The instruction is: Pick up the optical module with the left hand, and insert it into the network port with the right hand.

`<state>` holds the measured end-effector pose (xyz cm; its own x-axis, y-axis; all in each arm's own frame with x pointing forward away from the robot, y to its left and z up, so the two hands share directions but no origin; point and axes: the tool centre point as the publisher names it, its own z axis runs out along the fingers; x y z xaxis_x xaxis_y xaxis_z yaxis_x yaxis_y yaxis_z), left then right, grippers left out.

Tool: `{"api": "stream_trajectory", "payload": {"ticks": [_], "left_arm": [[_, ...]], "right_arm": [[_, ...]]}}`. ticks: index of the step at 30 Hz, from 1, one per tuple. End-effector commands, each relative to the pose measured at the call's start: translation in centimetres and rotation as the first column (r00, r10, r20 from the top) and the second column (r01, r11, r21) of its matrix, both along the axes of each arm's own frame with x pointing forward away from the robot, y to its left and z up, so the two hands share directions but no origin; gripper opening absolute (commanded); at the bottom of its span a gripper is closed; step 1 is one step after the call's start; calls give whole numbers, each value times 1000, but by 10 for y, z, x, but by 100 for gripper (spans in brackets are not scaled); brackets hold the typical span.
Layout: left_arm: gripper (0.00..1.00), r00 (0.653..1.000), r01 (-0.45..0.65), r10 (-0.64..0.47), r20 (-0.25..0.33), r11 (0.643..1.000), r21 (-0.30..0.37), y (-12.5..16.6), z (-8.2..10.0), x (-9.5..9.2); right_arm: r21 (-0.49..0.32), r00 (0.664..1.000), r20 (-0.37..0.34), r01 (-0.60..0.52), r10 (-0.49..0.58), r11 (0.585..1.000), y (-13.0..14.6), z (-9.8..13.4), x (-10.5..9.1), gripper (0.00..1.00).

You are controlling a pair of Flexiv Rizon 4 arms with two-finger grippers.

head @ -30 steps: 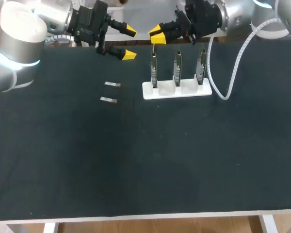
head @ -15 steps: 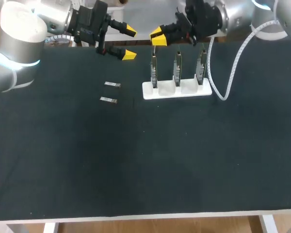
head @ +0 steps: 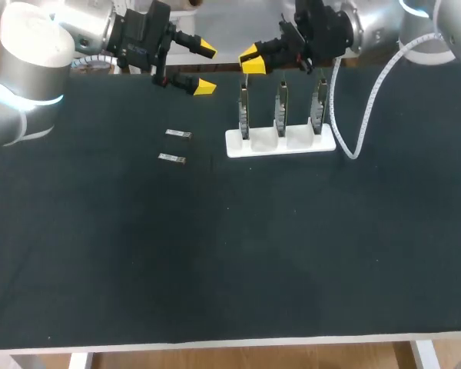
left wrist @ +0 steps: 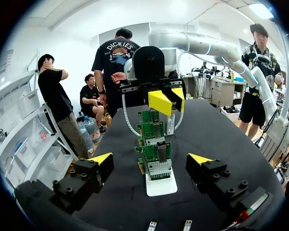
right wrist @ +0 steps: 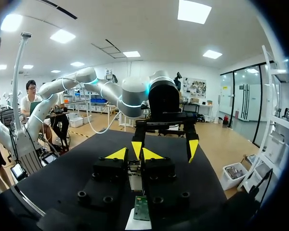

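My right gripper [head: 253, 61] hovers just above the leftmost of three upright green port boards [head: 244, 113] on a white stand [head: 281, 144]. In the right wrist view this gripper [right wrist: 134, 156] is shut on a small silver optical module [right wrist: 134, 176], with a board's top edge [right wrist: 142, 208] right beneath it. My left gripper [head: 205, 68] hangs open and empty at the table's back left, facing the boards [left wrist: 152, 144]. Two more optical modules [head: 178, 134] [head: 171, 158] lie flat on the black table, left of the stand.
A white cable [head: 369, 115] loops down from the right arm onto the table beside the stand's right end. In the left wrist view the white stand [left wrist: 162, 186] is ahead between the open fingers, and the two loose modules [left wrist: 151, 225] lie nearer.
My right gripper has shifted slightly to the right above the leftmost board, still holding the module. The left arm has not moved.
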<state>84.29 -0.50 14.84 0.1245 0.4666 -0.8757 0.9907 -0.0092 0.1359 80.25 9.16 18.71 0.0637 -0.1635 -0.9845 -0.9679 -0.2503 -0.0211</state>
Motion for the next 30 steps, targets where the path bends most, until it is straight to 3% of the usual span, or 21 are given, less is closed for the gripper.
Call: {"api": "stream_trajectory", "payload": {"ticks": [1,30], "left_arm": [[100,1000,3,-3,1,1000,2,0,0,1],[100,1000,3,-3,1,1000,2,0,0,1]], "right_arm": [[-4,1000,-5,-19,19,1000,2,-1,9,0],[-24,1000,-20,-11,11,1000,9,-10,16,0]]}}
